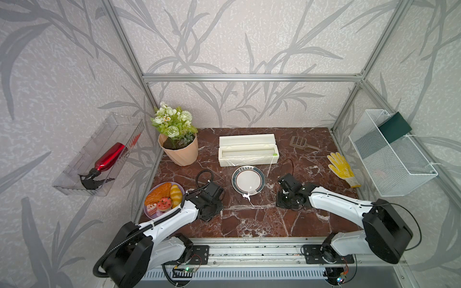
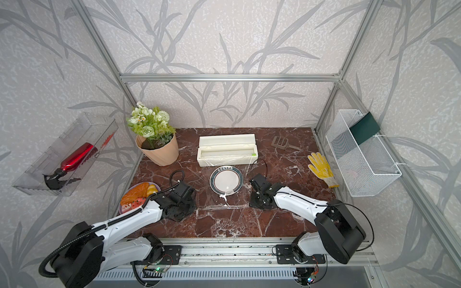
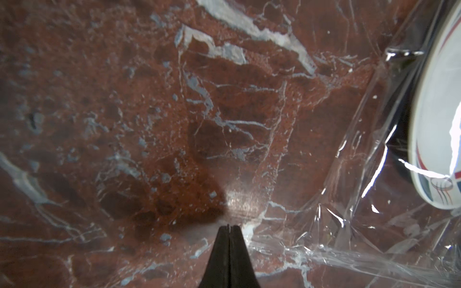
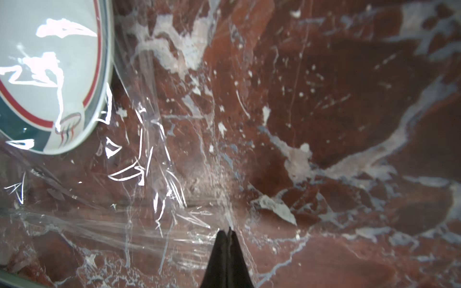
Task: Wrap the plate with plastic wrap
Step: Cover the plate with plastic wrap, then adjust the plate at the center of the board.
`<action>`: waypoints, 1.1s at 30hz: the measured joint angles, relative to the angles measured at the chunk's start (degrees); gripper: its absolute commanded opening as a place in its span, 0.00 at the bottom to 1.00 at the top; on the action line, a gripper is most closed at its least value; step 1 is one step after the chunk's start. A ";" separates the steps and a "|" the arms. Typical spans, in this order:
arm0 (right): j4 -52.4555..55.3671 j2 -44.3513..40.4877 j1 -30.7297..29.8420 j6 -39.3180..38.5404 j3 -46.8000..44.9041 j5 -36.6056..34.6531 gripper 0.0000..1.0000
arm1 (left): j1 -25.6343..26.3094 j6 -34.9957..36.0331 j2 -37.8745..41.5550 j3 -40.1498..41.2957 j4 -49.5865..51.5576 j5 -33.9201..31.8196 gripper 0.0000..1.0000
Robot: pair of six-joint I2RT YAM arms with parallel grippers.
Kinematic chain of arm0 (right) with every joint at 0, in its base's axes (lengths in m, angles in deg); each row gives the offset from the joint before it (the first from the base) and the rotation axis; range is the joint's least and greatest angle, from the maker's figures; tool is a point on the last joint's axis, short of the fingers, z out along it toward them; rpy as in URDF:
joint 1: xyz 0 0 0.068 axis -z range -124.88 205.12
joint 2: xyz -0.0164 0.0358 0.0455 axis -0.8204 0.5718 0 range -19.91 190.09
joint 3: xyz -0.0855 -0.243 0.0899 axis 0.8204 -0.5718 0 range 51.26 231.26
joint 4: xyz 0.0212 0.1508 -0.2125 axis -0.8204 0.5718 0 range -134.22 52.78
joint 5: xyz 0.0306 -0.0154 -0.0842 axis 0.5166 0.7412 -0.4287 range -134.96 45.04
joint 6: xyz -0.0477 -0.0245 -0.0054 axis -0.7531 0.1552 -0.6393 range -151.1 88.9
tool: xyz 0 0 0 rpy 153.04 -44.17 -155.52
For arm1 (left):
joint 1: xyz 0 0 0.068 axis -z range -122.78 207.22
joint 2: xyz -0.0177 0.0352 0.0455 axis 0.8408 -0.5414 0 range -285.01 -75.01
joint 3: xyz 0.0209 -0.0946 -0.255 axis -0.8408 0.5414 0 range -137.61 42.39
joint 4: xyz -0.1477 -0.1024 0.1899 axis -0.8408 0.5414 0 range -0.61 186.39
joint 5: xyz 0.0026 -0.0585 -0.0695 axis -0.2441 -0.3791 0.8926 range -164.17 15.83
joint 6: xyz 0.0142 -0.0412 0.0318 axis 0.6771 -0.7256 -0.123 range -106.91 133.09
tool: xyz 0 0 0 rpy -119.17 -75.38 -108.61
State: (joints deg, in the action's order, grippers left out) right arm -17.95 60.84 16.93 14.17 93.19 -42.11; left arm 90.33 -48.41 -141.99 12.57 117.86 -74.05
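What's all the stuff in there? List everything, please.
plate: one, white, teal rim, table centre
plastic wrap: one sheet, clear, over plate
dispenser box: one, cream, behind plate
flower pot: one, peach, back left
purple plate: one, holds pastries, front left
scoop: one, brown, back right
glove: one, yellow, right side
wire basket: one, white, right wall
clear bin: one, left wall
spray bottle: one, red, in bin
table: one, red-brown marble
left gripper: one, black, shut on wrap's near corner
right gripper: one, black, likewise, other corner

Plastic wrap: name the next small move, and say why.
Probably press both corners down just past the plate. The plastic wrap spans it from the box, and the shut left gripper and right gripper seem to pinch its near edge.
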 measured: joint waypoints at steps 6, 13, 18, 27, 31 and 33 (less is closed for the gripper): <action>0.15 7.32 0.33 -2.67 5.92 -2.64 0.00 | -0.57 0.85 -4.17 -3.39 -1.29 -3.26 0.00; 0.68 14.34 2.75 -5.16 11.37 -4.35 0.00 | -3.10 1.92 -11.15 -7.32 -2.45 -4.96 0.00; 0.63 16.61 4.33 -6.58 13.66 -4.33 0.00 | -4.85 2.89 -17.22 -12.41 -2.10 -4.76 0.00; -0.83 19.87 6.36 -9.01 17.09 -3.21 0.00 | -5.90 4.57 -22.51 -17.31 -2.58 -4.63 0.00; -1.84 21.97 7.54 -9.73 19.34 -1.81 0.00 | -6.23 5.03 -24.63 -19.67 -2.91 -4.59 0.00; -2.49 23.21 8.09 -10.08 20.41 -1.01 0.00 | -6.40 5.18 -26.12 -21.18 -3.32 -4.55 0.00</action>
State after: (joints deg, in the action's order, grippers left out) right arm -20.45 84.05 25.02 4.10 113.60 -43.11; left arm 83.92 -43.23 -168.11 -8.61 114.54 -78.59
